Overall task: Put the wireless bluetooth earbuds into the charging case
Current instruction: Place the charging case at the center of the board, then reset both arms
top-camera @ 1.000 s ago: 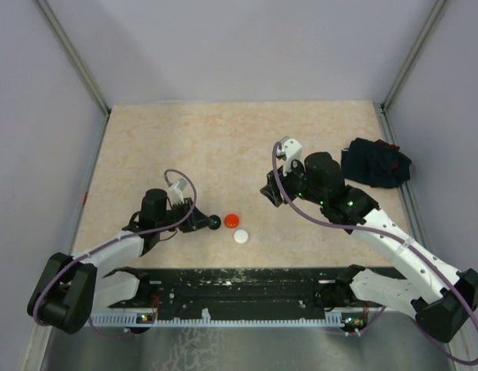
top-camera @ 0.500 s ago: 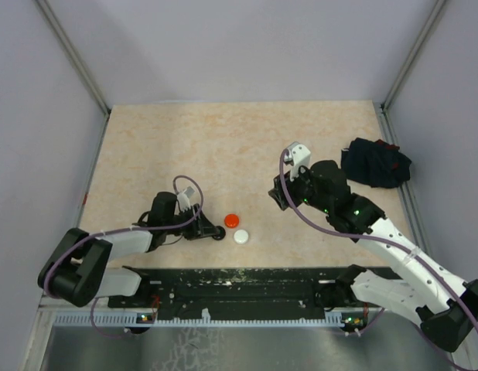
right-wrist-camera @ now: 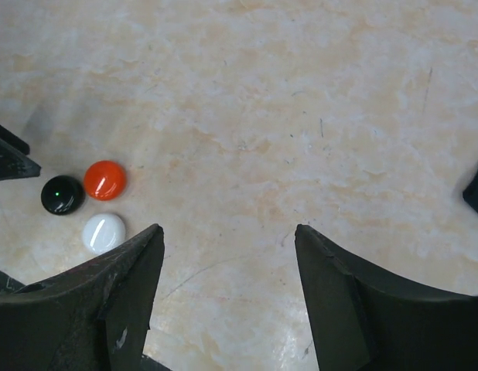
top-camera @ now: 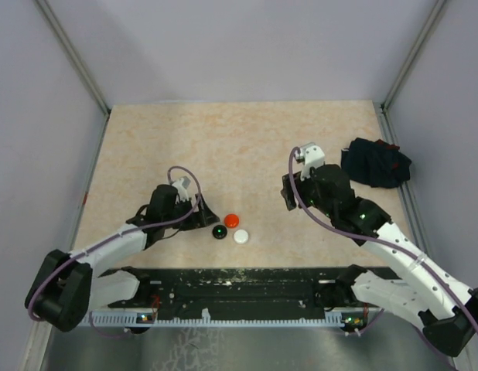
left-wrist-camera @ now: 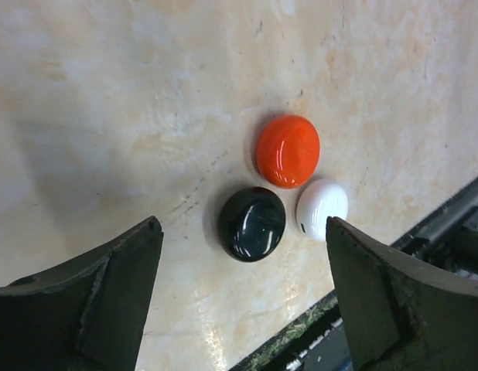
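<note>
Left gripper (left-wrist-camera: 240, 226) gapes wide and empty just short of the clustered black disc (right-wrist-camera: 63, 194), red-orange disc (right-wrist-camera: 105, 179) and white disc (right-wrist-camera: 104, 233), right gripper (right-wrist-camera: 229, 232) less widely open and empty above the table (right-wrist-camera: 316, 93), and I spot no earbuds in any view, so nothing looks inserted yet.
</note>
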Motion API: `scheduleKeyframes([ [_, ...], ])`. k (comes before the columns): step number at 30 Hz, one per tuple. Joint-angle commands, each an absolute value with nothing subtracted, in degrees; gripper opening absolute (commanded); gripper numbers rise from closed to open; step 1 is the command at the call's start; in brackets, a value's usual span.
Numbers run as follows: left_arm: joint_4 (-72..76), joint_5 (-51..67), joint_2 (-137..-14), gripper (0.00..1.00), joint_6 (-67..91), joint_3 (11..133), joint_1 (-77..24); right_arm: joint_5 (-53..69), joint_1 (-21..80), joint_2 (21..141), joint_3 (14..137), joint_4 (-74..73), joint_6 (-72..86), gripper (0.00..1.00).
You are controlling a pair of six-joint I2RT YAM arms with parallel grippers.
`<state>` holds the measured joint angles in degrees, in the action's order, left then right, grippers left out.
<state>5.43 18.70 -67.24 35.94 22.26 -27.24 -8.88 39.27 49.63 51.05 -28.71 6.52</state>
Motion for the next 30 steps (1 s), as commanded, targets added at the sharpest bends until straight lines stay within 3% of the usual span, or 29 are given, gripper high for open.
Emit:
scheduleKeyframes([
  [1,-6.43,7.27,-60.71,0.92,30.29,27.25,-26.79,-15.66,38.96,46.82,53.17,-31.21,8.91,0.70],
  [11,-26.86,-14.34,-37.70,0.99,23.17,39.47,-26.52,-25.96,38.76,35.86,51.31,-35.15,11.09,0.85],
  [21,-25.93,-16.49,-13.52,1.00,17.76,35.52,-26.47,-30.72,38.83,21.20,42.35,-29.29,11.61,0.87],
  [30,-25.74,-17.45,-4.77,1.00,21.81,31.16,-26.54,-26.98,38.77,13.89,36.39,-24.55,9.28,0.89],
])
